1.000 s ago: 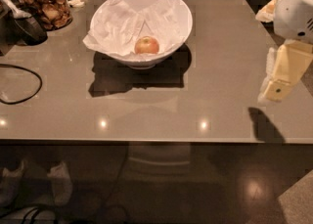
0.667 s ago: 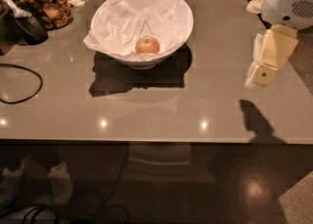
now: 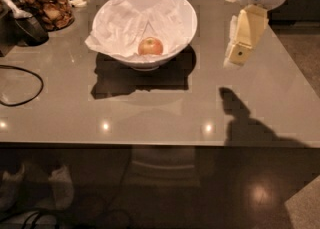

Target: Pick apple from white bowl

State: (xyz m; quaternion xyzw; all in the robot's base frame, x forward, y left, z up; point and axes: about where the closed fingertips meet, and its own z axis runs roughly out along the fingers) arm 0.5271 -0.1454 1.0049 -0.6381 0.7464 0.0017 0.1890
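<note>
The apple [image 3: 150, 46] is small and reddish-orange. It lies inside the white bowl [image 3: 181, 10], which is lined with crumpled white paper and stands at the back middle of the grey table [image 3: 150, 108]. My gripper [image 3: 235, 53] hangs above the table to the right of the bowl, well apart from it. Its cream-coloured fingers point down and to the left from the white wrist at the top right.
A glass jar of brown snacks [image 3: 47, 3] stands at the back left, next to a dark object with a spoon [image 3: 22, 20]. A black cable [image 3: 20, 85] loops over the table's left side. The table's front edge runs across the lower middle of the view.
My gripper has moved left and toward the far side of the table, closer to the bowl. The bowl and the apple have not moved.
</note>
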